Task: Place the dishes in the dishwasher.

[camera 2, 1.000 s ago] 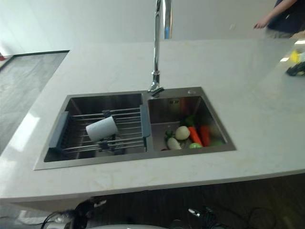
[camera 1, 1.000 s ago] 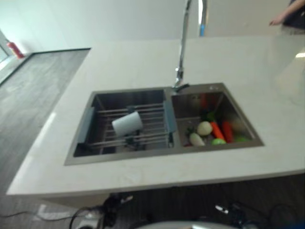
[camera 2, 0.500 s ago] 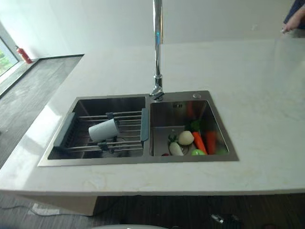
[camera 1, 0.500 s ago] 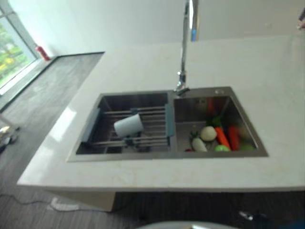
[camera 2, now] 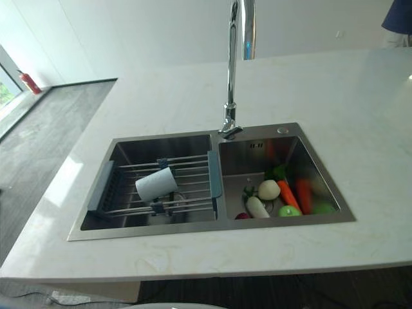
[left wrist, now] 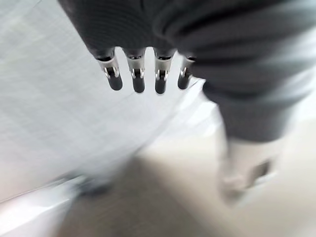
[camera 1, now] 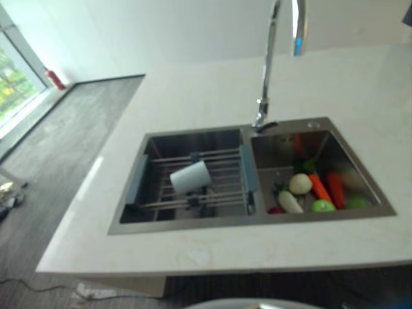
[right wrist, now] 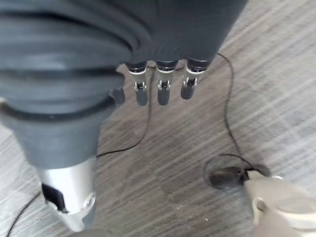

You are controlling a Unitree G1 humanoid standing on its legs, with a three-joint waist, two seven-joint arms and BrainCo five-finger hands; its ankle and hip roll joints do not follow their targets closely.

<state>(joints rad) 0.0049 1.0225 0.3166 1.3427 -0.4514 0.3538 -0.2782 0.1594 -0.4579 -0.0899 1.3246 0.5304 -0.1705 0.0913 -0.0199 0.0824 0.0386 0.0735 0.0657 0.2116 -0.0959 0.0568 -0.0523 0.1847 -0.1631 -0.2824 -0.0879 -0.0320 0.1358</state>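
cup (camera 2: 156, 184): on its side on the sink rack (camera 2: 193, 182)
left robot hand (left wrist: 143, 74): fingers relaxed, empty
right robot hand (right wrist: 163, 86): fingers relaxed, empty

We see our left hand (left wrist: 148, 59) under a dark ribbed cover, with a row of short silver fingers (left wrist: 138, 74) ending in dark rounded tips. Our right hand (right wrist: 148, 54) wears the same dark ribbed cover above matching silver, dark-tipped fingers (right wrist: 163, 86).

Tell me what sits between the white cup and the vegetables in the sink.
The rack's grey end piece and the steel divider between the basins separate cup from vegetables, per the right eye view.
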